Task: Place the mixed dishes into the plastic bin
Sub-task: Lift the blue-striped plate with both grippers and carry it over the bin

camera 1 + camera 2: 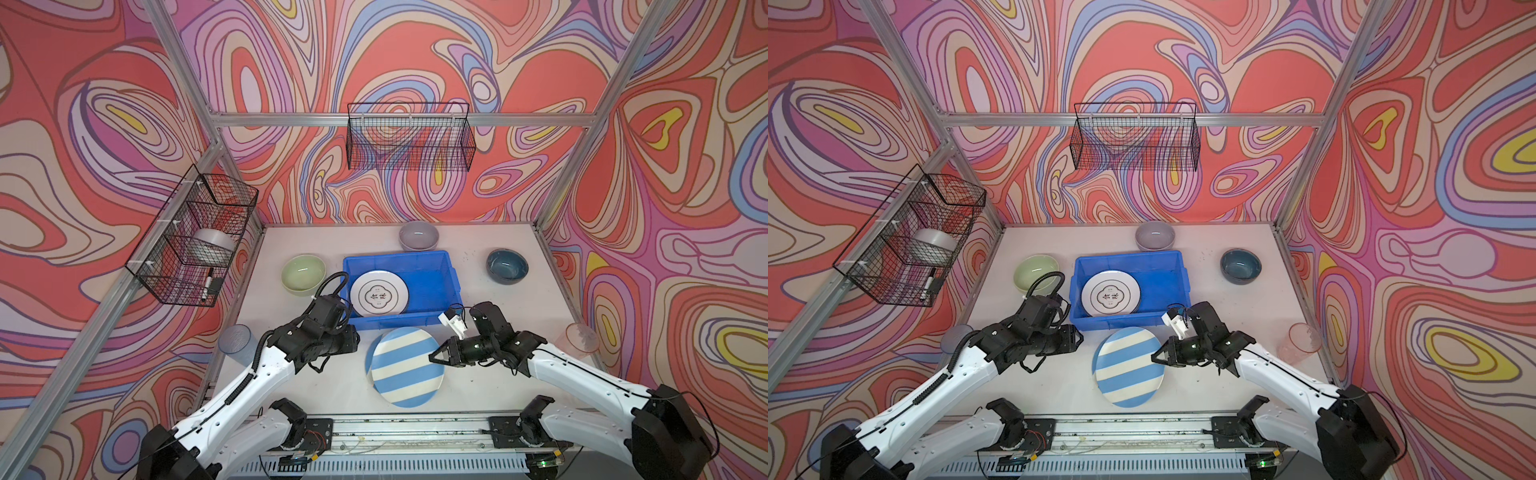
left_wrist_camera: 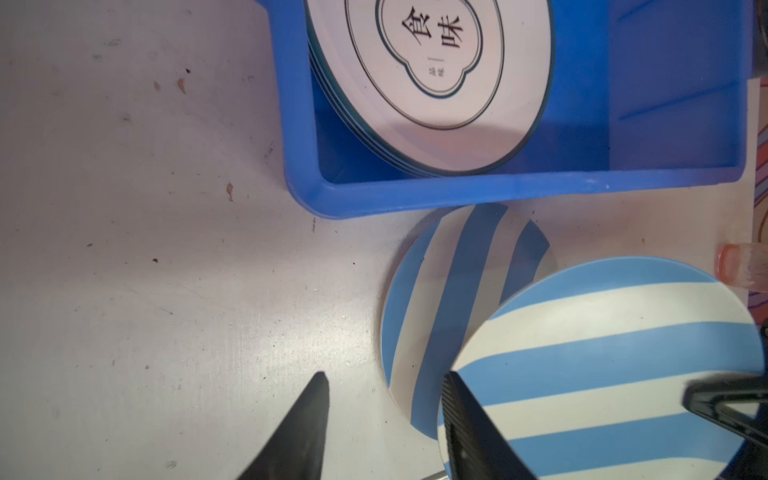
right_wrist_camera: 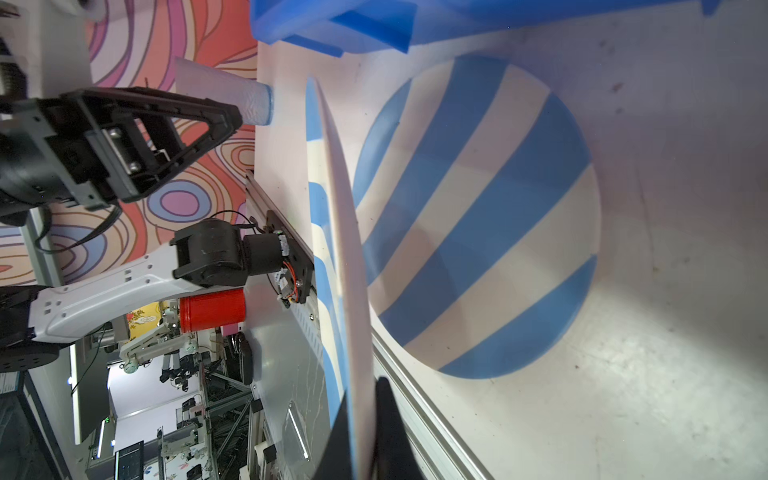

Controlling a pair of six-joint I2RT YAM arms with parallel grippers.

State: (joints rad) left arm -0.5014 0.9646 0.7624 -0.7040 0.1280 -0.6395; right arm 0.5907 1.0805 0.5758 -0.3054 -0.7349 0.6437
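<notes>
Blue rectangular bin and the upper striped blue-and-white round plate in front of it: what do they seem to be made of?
The blue rectangular bin looks like moulded plastic, semi-gloss: rolled lip, ribbed walls, soft highlights. The striped blue-and-white round plate is probably melamine or glazed ceramic, I can't tell which: thin, rigid, with a smooth satin face and flat printed stripes.

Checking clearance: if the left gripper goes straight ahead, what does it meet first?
Probably the rim of the raised blue-white striped plate, held by the right gripper; depth is unclear.
</notes>
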